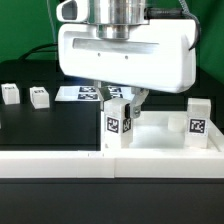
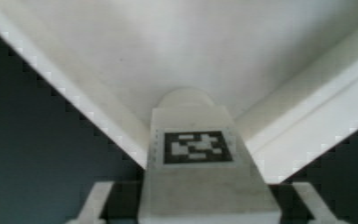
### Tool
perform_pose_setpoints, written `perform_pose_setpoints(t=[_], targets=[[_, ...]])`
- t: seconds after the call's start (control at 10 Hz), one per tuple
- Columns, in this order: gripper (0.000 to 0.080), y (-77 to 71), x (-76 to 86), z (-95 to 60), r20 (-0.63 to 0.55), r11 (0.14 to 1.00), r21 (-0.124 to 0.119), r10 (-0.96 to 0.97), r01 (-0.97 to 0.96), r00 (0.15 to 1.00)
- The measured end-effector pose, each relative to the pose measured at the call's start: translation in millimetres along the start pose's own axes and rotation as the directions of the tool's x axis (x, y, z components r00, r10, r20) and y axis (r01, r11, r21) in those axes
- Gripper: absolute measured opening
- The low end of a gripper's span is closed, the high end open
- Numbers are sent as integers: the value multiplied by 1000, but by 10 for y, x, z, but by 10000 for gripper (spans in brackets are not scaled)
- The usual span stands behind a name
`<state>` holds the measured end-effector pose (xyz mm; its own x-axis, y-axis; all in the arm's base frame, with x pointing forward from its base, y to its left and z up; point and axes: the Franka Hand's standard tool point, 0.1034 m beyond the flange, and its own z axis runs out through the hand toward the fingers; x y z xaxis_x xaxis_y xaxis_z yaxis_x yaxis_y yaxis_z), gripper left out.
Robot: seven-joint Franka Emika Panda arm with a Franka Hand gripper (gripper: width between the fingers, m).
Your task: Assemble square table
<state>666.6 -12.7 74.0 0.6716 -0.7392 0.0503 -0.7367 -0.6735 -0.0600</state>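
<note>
Four small white plastic block legs show in the exterior view, each with a black-and-white square tag. Two are at that view's far left, the outer leg [image 1: 10, 93] and the inner leg [image 1: 39, 96]. There is one middle leg [image 1: 114, 122] and one right leg [image 1: 197, 117]. There is one large flat white plastic square top [image 1: 160, 141] and one thin flat white marker board [image 1: 84, 93]. The wrist view shows one leg [image 2: 199, 175] with one tag [image 2: 197, 147].
</note>
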Motion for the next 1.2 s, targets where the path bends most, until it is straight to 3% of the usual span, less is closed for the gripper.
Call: perform_pose_setpoints(t=[0.1,0.2,0.3,0.5,0.6,0.7,1.2], targets=[[287,-23,-7,2,-1,978,-6,209,-209,978],[287,-30,3,-1,11,946,-18,323,-323,946],[287,-36,5,-11,44,897,-16,441,-441,896],[288,-11,55,-62,120,769,-36,638,-639,761],[288,1,63,-24,135,642,-52,764,-765,631],[288,-2,63,-22,132,553,-66,830,-830,542],[290,-60,5,-4,101,412,-88,909,-907,403]])
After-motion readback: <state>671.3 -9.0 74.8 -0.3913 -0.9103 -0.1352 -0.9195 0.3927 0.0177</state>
